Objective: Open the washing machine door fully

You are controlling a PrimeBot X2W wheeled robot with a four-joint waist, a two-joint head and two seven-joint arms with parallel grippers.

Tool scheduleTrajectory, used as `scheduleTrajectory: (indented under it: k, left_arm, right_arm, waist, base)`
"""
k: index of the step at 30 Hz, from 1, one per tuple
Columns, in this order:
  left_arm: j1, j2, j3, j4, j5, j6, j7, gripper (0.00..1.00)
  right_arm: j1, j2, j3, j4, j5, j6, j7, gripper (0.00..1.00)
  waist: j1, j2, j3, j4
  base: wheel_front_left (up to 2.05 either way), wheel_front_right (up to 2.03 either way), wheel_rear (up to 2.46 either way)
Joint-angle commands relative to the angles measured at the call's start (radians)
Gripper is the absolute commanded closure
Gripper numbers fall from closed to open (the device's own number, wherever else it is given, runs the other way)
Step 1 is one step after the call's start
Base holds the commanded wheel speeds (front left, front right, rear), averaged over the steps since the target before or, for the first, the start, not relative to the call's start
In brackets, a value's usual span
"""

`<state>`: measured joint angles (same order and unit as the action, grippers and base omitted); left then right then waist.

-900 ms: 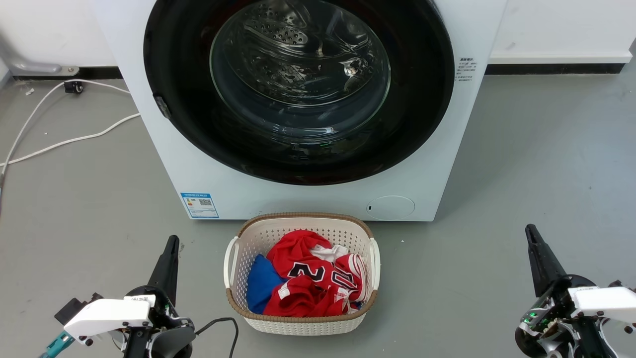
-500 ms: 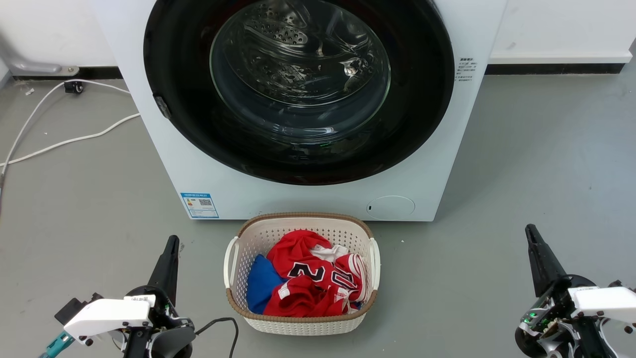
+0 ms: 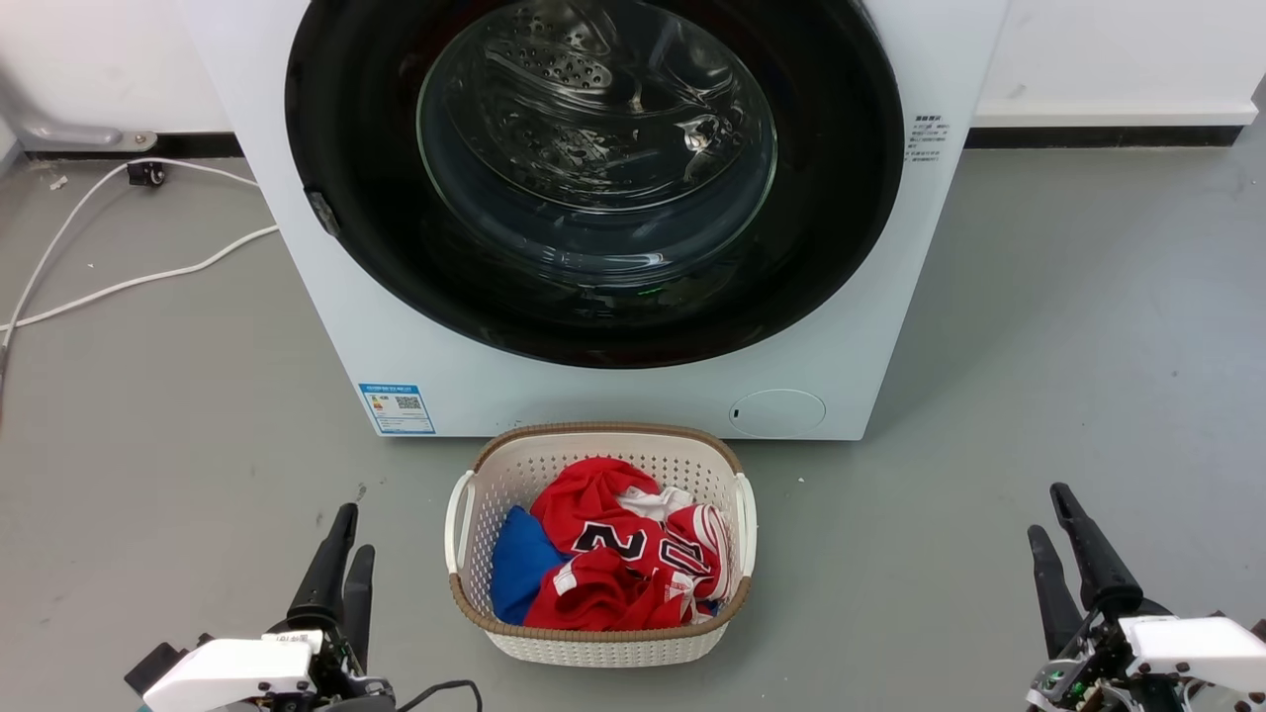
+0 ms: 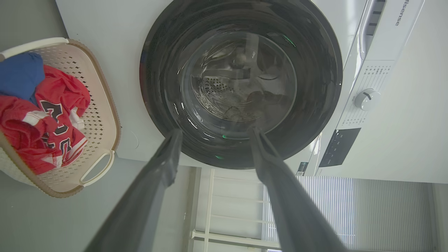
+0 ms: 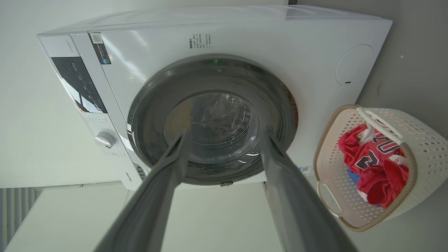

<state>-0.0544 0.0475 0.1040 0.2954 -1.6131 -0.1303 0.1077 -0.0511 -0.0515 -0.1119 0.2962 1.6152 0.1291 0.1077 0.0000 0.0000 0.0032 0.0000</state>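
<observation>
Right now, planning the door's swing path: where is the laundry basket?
Head view: the laundry basket sits on the floor just before the washing machine, centred below its door.

Basket [image 3: 593, 648] before washing machine [image 3: 593, 396] (clothes [image 3: 613, 554] inside)

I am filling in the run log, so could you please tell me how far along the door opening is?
Done: nothing yet; the washing machine door sits shut, flush against the washing machine. In hand: the left end effector and right end effector hang open, low on either side of the laundry basket, touching nothing. Left: reach the door, take hold and swing it fully open.
</observation>
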Motion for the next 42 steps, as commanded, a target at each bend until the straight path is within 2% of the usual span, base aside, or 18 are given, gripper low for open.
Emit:
scheduleTrajectory:
  k: [1, 6, 12, 31, 42]
  left_arm:
    - [-0.015, 0.001, -0.002, -0.027, 0.007, 0.0, -0.013, 0.0]
    - [-0.01, 0.001, 0.006, -0.042, 0.06, 0.0, -0.039, 0.0]
    - [-0.006, 0.002, 0.002, -0.084, 0.176, 0.013, -0.067, 0.0]
    - [0.021, 0.009, -0.103, -0.181, 0.671, 0.116, -0.145, 0.0]
    - [0.028, 0.036, -0.167, -0.203, 0.824, 0.179, -0.181, 0.0]
  right_arm:
    - [-0.013, 0.0, 0.002, -0.02, -0.01, 0.001, -0.013, 0.0]
    - [-0.005, 0.0, -0.005, -0.025, -0.064, 0.001, -0.038, 0.0]
    - [0.005, 0.0, -0.013, -0.066, -0.19, 0.002, -0.067, 0.0]
    - [0.05, 0.0, 0.044, -0.243, -0.732, 0.002, -0.145, 0.0]
    - [0.077, 0.0, 0.067, -0.291, -0.945, 0.002, -0.181, 0.0]
  waist:
    - [0.0, 0.0, 0.0, 0.0]
    - [0.0, 0.0, 0.0, 0.0]
    - [0.0, 0.0, 0.0, -0.001]
    - [0.0, 0.0, -0.002, 0.003]
    - [0.0, 0.0, -0.003, 0.002]
  base:
    - [0.0, 0.0, 0.0]
    - [0.0, 0.0, 0.0]
    - [0.0, 0.0, 0.0]
    - [0.0, 0.0, 0.0]
    - [0.0, 0.0, 0.0]
